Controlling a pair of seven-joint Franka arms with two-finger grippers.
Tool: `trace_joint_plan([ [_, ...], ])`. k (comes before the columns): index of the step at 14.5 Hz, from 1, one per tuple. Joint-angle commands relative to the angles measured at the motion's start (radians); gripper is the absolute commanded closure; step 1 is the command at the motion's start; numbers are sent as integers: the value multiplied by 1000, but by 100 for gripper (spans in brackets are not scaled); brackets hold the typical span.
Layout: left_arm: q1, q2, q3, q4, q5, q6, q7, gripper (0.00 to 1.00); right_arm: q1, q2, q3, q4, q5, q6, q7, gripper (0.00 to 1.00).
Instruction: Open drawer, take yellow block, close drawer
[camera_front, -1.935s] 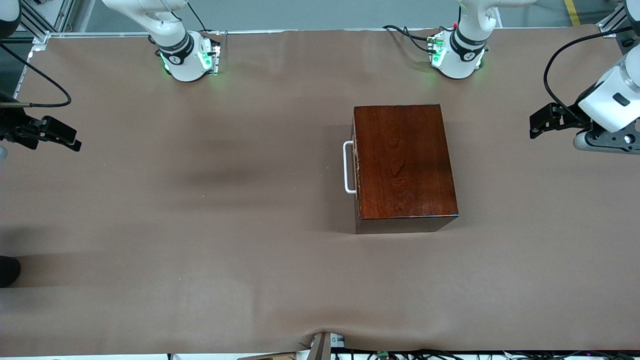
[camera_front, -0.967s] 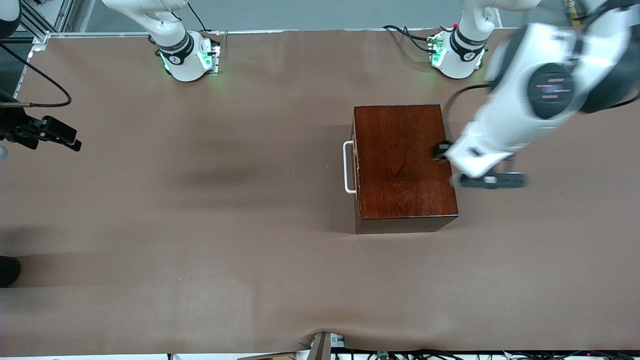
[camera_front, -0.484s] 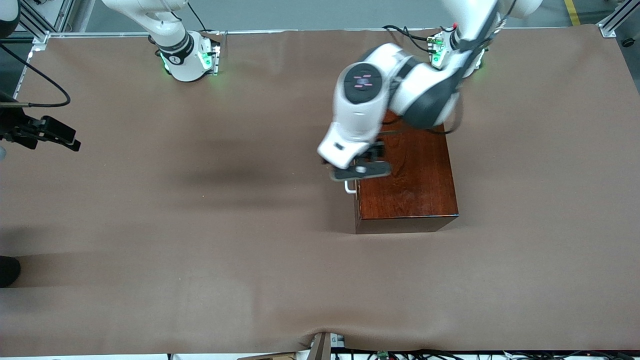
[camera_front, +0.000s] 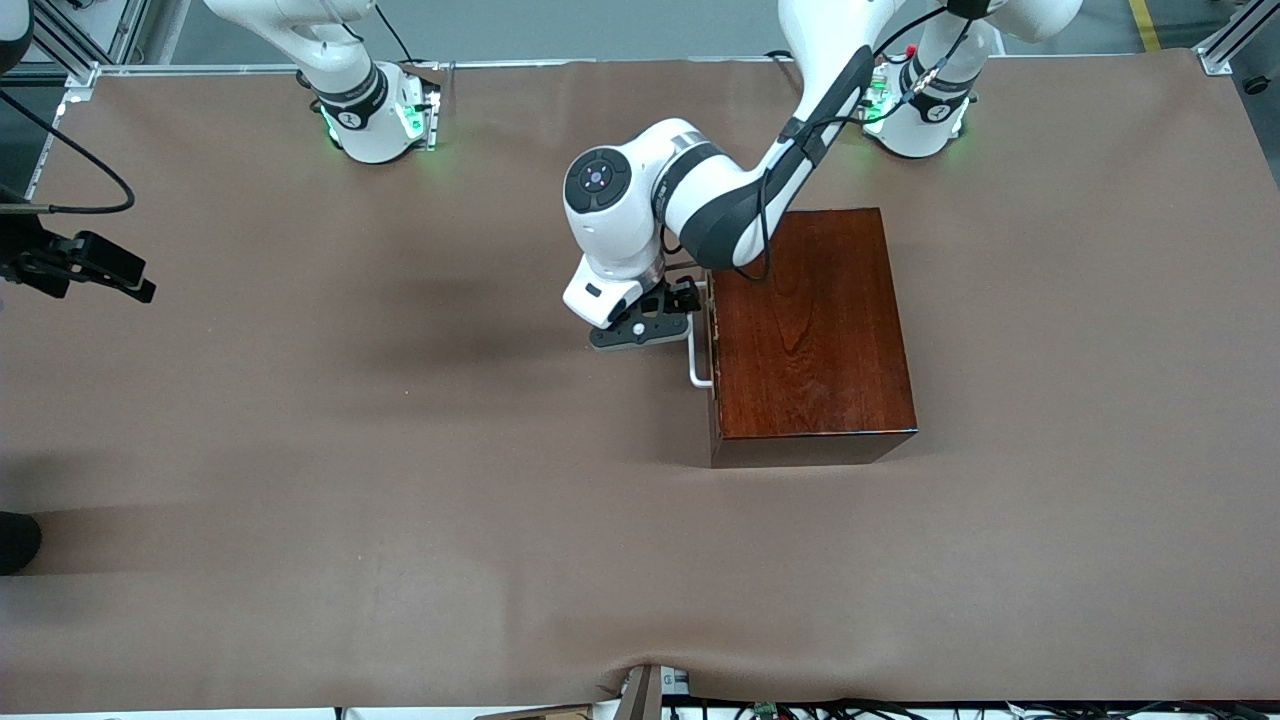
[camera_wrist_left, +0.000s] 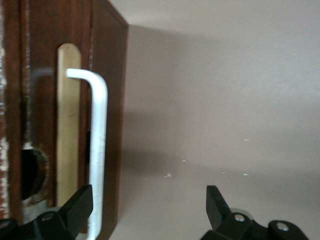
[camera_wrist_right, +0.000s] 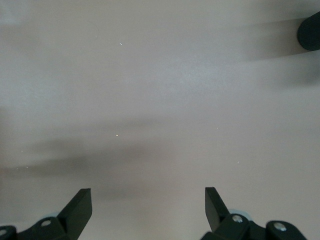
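Note:
The glossy mahogany box (camera_front: 805, 320) stands mid-table with its drawer (camera_front: 712, 330) shut, and the white U-shaped handle (camera_front: 697, 345) faces the right arm's end. My left gripper (camera_front: 665, 312) hangs open at the handle. In the left wrist view the handle (camera_wrist_left: 98, 150) runs just inside one finger (camera_wrist_left: 80, 202) of the left gripper (camera_wrist_left: 148, 200), against the dark drawer front (camera_wrist_left: 75, 40). My right gripper (camera_front: 100, 268) waits open over bare table at the right arm's end and shows as the right gripper (camera_wrist_right: 148, 200) with nothing between its fingers. The yellow block is hidden.
The brown table cover (camera_front: 400, 450) stretches wide around the box. Both arm bases (camera_front: 375, 115) stand along the table edge farthest from the front camera. A dark round object (camera_front: 15, 540) lies at the right arm's end, nearer the front camera.
The left arm has swung from its own end of the table across the box top and down to the drawer handle. The right arm has stayed put. The drawer remains shut.

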Motion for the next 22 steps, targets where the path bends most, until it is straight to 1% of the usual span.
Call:
trace_joint_plan([
  [1,-3,25,10,34,25,-58,-9,0,1,-10,1,5,0,-8,11,0],
  [5,-5,58,10,34,20,-69,-20,0,-5,-9,1,5,0,-8,2,0],
  [7,-5,77,10,37,22,-55,-41,0,-5,-9,0,5,-1,-7,3,0],
  [13,-7,86,10,40,22,6,-60,0,-7,-10,0,5,-12,4,2,0],
  [15,-8,85,10,44,20,59,-78,0,-10,-10,0,3,-14,7,8,0],
  [17,-16,89,4,44,19,145,-121,0,-8,-10,1,3,-12,11,8,0],
  [20,-59,115,9,45,19,222,-145,0,-8,-12,1,3,-12,10,8,0],
  [22,-66,124,7,53,19,279,-152,0,-8,-12,1,5,-12,11,8,0],
])
